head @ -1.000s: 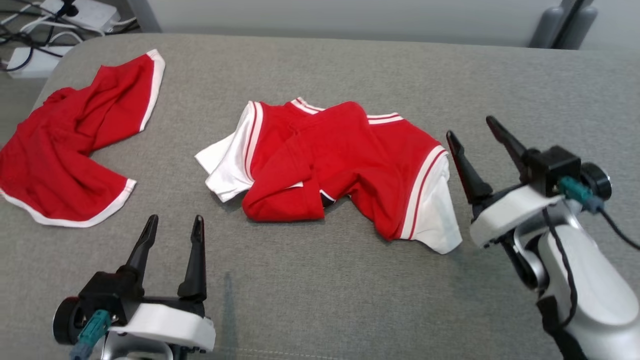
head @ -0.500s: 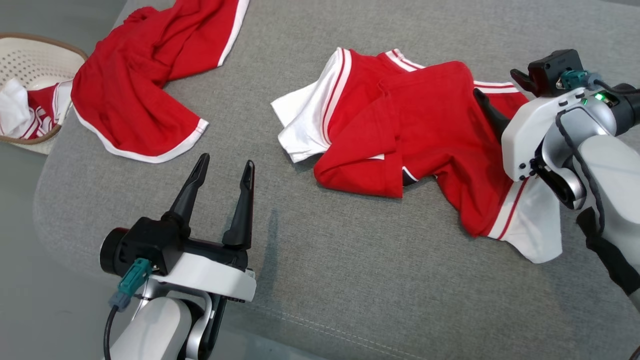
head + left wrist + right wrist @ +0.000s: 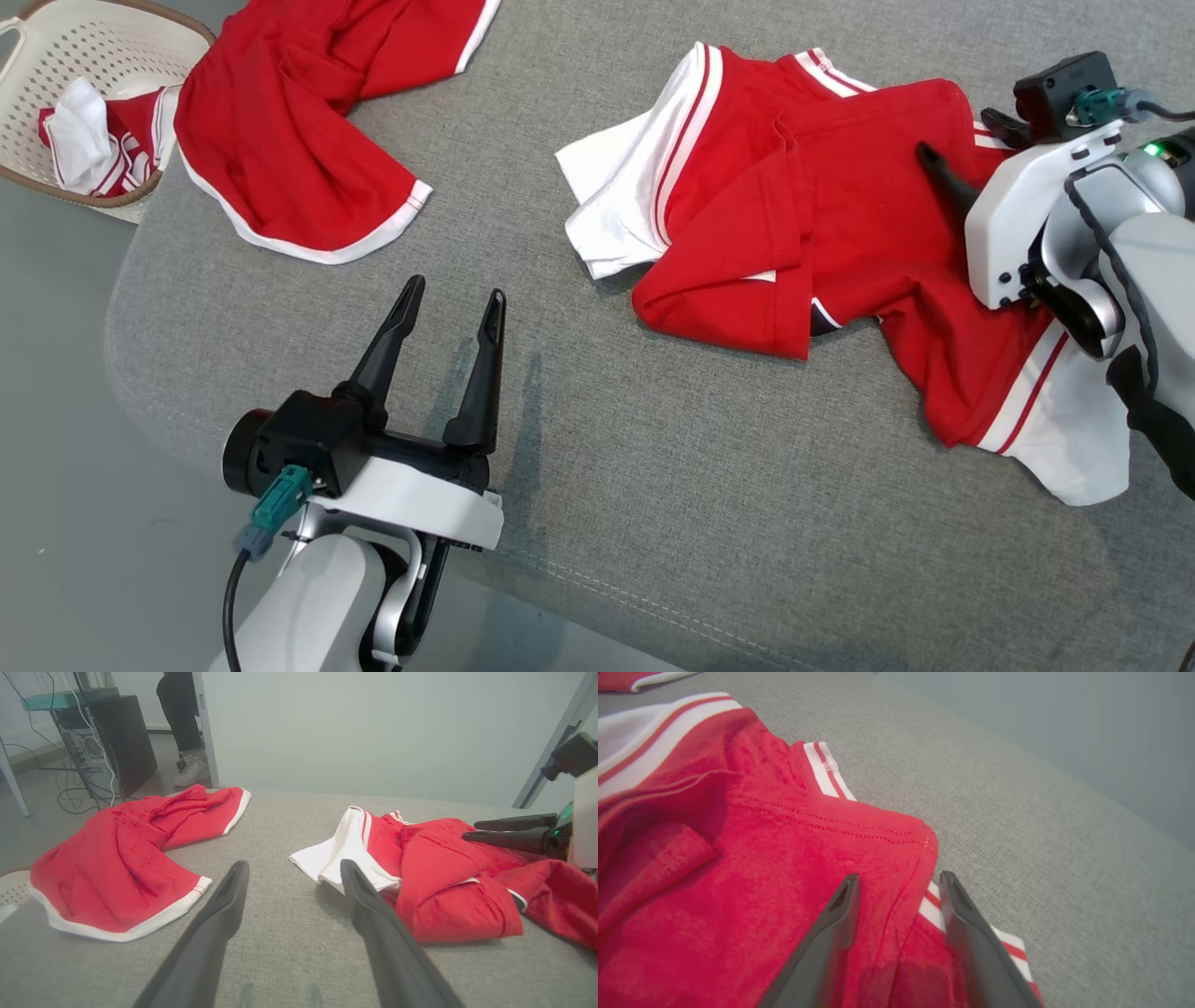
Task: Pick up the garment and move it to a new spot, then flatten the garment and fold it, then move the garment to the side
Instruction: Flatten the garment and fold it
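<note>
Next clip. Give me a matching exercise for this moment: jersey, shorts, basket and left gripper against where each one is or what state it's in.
1 jersey
2 shorts
3 basket
4 left gripper

A open over bare grey cushion
B off the cushion's corner, red-and-white cloth inside
C crumpled, under the right gripper
D lying at the cushion's left end, white hem

Pairs: 1-C, 2-D, 3-B, 4-A

No legible text, label, brand, number or sign anywhere in view.
</note>
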You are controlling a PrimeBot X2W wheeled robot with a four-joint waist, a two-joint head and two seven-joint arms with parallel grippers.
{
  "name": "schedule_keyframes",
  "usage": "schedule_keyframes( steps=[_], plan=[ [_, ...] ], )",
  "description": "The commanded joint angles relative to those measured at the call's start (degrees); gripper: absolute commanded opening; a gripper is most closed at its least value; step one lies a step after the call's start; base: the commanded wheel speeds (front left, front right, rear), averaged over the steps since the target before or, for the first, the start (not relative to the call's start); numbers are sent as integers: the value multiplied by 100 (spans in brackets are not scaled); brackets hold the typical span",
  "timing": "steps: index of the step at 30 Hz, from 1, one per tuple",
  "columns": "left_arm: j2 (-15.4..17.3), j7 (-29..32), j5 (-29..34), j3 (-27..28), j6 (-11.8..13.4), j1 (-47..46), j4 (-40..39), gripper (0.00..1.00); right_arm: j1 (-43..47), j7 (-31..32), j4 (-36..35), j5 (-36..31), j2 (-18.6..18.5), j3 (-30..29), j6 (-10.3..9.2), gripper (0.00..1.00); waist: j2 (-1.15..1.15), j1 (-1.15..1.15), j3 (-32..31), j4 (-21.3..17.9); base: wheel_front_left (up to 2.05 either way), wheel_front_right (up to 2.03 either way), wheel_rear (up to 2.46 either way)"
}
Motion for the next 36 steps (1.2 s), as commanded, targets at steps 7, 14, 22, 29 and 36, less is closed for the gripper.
schedule_keyframes(
  steps=[7,14,22,29,36],
  plan=[
    [85,-65,74,259,-90,-281,11,100,-173,-561,140,202,43,275,25,0,0,0,-9,-52,0,0,0],
    [95,-74,132,302,-108,-250,43,100,-183,-1010,188,472,38,408,25,0,0,0,-112,-196,0,0,0],
    [155,-61,144,301,-85,-153,44,100,-67,-1142,-96,800,-159,713,25,0,0,0,-276,-348,0,0,0],
    [240,9,115,315,-20,-33,35,100,-38,-939,-226,1107,-253,762,25,100,0,0,-470,-537,0,0,0],
    [352,119,56,388,71,82,-57,100,630,-1780,-523,1091,-190,386,25,100,0,0,-811,-890,0,0,0]
  ],
)
